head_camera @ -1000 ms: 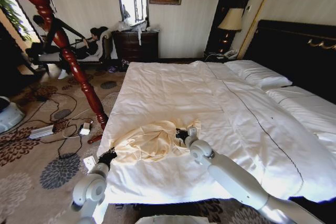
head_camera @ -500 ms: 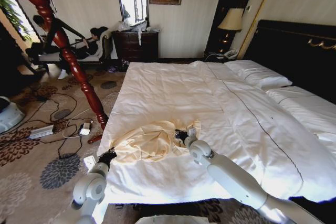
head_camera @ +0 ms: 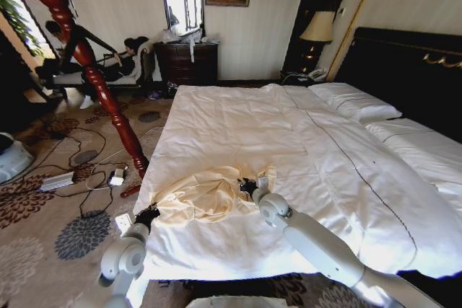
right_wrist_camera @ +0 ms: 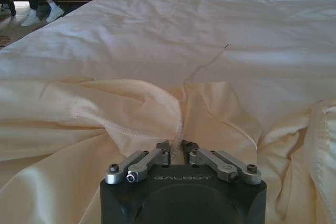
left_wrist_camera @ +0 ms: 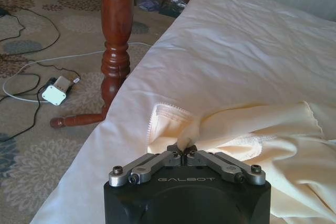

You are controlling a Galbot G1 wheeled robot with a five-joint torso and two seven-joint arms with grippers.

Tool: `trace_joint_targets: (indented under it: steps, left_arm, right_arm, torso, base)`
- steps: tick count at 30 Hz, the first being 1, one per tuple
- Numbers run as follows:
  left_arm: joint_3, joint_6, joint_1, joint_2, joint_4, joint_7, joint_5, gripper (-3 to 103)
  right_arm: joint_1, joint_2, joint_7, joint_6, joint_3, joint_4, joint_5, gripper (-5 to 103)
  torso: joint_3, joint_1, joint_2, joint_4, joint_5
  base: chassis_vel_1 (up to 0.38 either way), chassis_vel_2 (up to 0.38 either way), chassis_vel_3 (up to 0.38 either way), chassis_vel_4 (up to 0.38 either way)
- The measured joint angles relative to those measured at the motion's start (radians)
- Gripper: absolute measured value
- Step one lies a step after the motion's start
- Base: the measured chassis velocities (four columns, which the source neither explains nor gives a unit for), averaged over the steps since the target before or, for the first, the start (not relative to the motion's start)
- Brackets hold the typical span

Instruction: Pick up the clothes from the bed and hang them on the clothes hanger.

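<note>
Head view: the clothes lie crumpled at the near left corner of the bed, with one gripper at each end.

Left wrist view: the left gripper is clenched on a hem fold.

Right wrist view: the right gripper is closing on a seam ridge. The fabric looks thin, limp and light; hemmed edges should give the firmest hold.

Wide bed w/ white duvet and white pillows at the far end from both claws. A crumpled cream garment lies on the duvet near the foot corner, betw. the left gripper and right gripper, both touching it.
</note>
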Motion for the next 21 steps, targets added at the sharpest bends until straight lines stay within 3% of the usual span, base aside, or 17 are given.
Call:
trace_joint_targets:
  steps: [1, 5, 11, 16, 17, 21]
  left_arm:
    - [0.0, 0.0, 0.0, 0.0, 0.0, 0.0, 0.0, 0]
    - [-0.004, 0.0, 0.001, 0.003, -0.008, -0.002, -0.006, 0]
    - [-0.012, -0.001, 0.004, 0.011, -0.025, -0.004, -0.014, 0]
    - [-0.041, -0.016, 0.001, 0.054, -0.093, -0.002, -0.053, 0]
    - [-0.041, -0.016, 0.001, 0.054, -0.093, -0.002, -0.053, 0]
    - [-0.103, -0.035, -0.028, 0.149, -0.168, 0.005, -0.131, 0]
  right_arm:
    - [0.0, 0.0, 0.0, 0.0, 0.0, 0.0, 0.0, 18]
    - [-0.031, -0.015, -0.014, 0.016, 0.017, 0.017, -0.011, 1]
    - [-0.056, -0.028, -0.04, 0.062, 0.05, 0.052, -0.011, 0]
    - [-0.073, -0.06, -0.142, 0.193, 0.13, 0.122, 0.017, 0]
    - [-0.073, -0.06, -0.142, 0.193, 0.13, 0.122, 0.017, 0]
    - [-0.06, -0.091, -0.228, 0.286, 0.219, 0.188, 0.095, 0]
  torso:
    - [0.0, 0.0, 0.0, 0.0, 0.0]
    - [0.0, 0.0, 0.0, -0.0001, 0.0]
    - [0.0, 0.0, 0.0, -0.0001, 0.0]
    - [0.0, 0.0, 0.0, -0.0001, -0.0001]
    - [0.0, 0.0, 0.0, -0.0001, -0.0001]
    - [0.0, 0.0, 0.0, 0.0, -0.0001]
  base:
    - [0.0, 0.0, 0.0, 0.0]
    - [0.0, 0.0, 0.0, 0.0]
    - [0.0, 0.0, 0.0, 0.0]
    - [0.0, 0.0, 0.0, 0.0]
    - [0.0, 0.0, 0.0, 0.0]
    - [0.0, 0.0, 0.0, 0.0]
